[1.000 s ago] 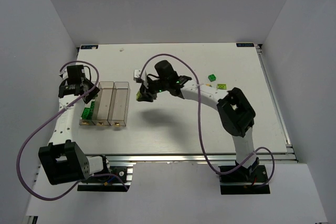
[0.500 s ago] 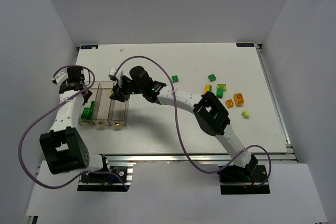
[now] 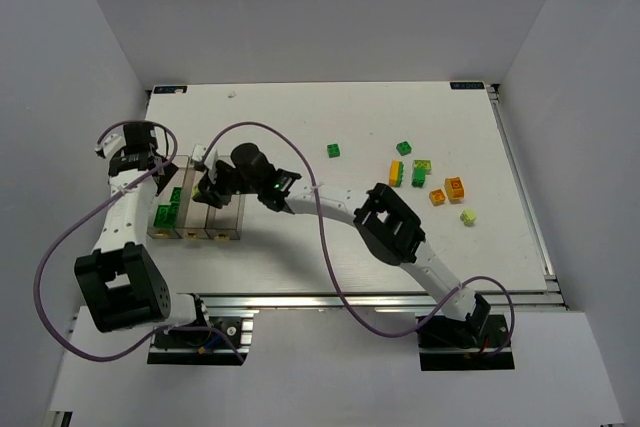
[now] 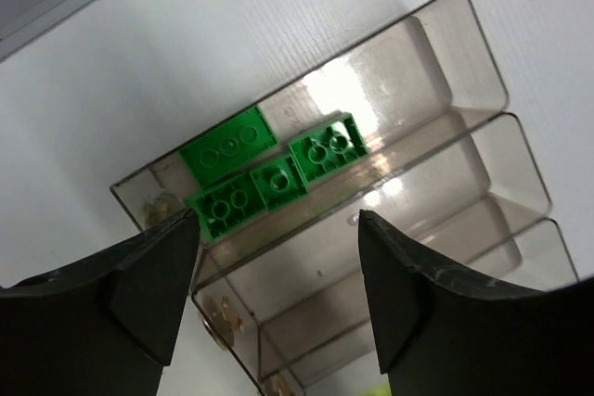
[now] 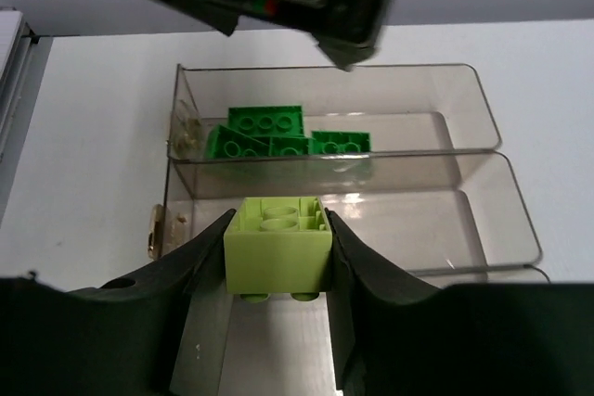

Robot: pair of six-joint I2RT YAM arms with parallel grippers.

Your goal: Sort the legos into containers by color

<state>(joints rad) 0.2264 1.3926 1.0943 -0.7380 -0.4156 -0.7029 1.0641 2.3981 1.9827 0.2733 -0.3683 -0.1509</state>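
Left wrist view looks down past the left end effector [image 4: 277, 257], its jaws apart with nothing between them, onto the containers [image 4: 469, 62]. Several dark green legos [image 4: 269, 178] lie in the compartment directly beneath it. Just to its right, the right end effector [image 5: 278, 261] is clamped on a pale yellow-green brick [image 5: 278, 243] and hovers over the empty compartments beside the green one. Which of the two lies exactly below it I cannot tell. The step in hand looks like dropping this brick. The next move calls for centring over one empty compartment, then parting the jaws. Well to its right, loose legos [image 3: 447, 188] lie on the tabletop [image 3: 300, 117].
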